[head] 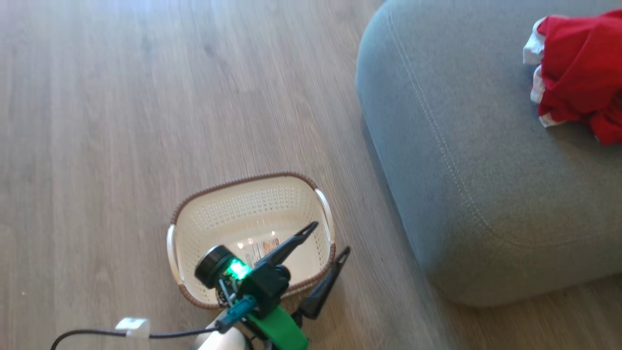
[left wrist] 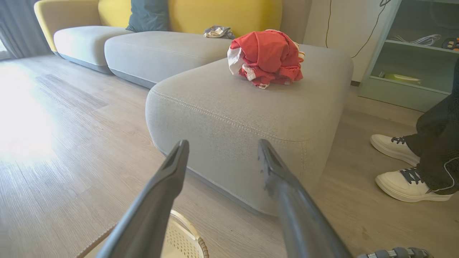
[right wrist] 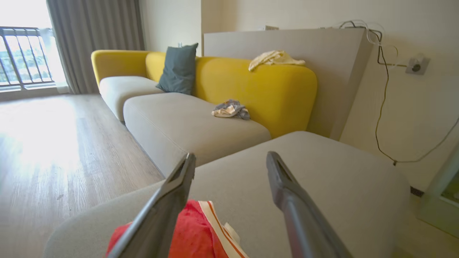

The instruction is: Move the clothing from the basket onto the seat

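The red clothing (head: 580,73) lies bunched on the grey seat (head: 486,170), at its far right in the head view. The cream basket (head: 252,199) stands on the wooden floor left of the seat, and a paper label shows on its bottom. My left gripper (head: 328,239) hovers open over the basket's near right rim, holding nothing. In the left wrist view it (left wrist: 223,143) points at the seat (left wrist: 233,107) and the clothing (left wrist: 267,57), with the basket (left wrist: 183,240) below. My right gripper (right wrist: 231,157) is open just above the clothing (right wrist: 193,233) on the seat (right wrist: 322,186).
A person's feet in white trainers (left wrist: 401,172) stand right of the seat, before a pale green shelf unit (left wrist: 412,53). A yellow-backed sofa (right wrist: 251,89) with a dark cushion and a crumpled cloth (right wrist: 229,109) runs behind. A black cable (head: 97,333) runs from my left wrist above the floor.
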Robot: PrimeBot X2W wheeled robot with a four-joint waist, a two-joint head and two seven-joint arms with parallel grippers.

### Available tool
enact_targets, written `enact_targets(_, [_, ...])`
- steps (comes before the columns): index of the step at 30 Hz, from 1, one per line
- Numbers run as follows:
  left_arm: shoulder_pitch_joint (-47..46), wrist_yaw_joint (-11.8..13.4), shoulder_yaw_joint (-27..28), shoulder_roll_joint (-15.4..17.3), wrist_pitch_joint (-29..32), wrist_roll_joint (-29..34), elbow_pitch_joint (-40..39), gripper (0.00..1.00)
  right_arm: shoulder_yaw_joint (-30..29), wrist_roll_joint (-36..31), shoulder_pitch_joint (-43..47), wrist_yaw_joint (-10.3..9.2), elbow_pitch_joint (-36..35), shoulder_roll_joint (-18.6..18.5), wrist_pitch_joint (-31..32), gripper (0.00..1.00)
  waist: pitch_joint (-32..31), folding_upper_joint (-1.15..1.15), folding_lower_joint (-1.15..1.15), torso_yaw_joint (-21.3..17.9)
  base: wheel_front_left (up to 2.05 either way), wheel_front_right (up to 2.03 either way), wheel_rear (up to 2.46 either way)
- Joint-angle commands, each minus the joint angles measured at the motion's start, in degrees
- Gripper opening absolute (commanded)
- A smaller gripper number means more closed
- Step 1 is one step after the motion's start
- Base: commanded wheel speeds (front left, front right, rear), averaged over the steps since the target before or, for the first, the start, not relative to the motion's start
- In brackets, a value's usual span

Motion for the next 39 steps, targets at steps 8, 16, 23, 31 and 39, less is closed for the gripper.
enact_targets(8, [1.6,2.0,10.8,-1.9,-0.3,-0.2,-3.6,1.00,24.7,25.1,6.9,-0.01,-9.1,0.1,-5.5,1.00,-5.9,0.00,0.00,3.4,0.00,0.00,0.00])
enact_targets(16, [2.7,7.6,20.9,-2.5,-0.3,-1.0,-4.8,1.00,39.9,43.0,26.1,-0.01,-30.8,-4.2,-6.6,1.00,-7.5,0.00,0.00,8.4,0.00,0.00,0.00])
enact_targets(23, [4.4,13.0,25.8,-2.6,-0.3,-3.7,-5.0,1.00,41.7,45.5,37.8,-0.01,-40.2,-0.6,-9.2,1.00,-8.9,0.00,0.00,13.1,0.00,0.00,0.00])
enact_targets(31, [6.2,14.9,28.6,-2.6,-0.3,-4.6,-3.6,1.00,42.5,39.4,48.3,-0.01,-44.3,7.4,-10.0,1.00,-9.4,0.00,0.00,16.0,0.00,0.00,0.00])
enact_targets(39, [7.7,14.4,29.1,-2.6,-0.3,-4.6,-4.0,1.00,39.5,34.9,56.0,-0.01,-47.1,14.6,-10.1,1.00,-9.1,0.00,0.00,16.9,0.00,0.00,0.00])
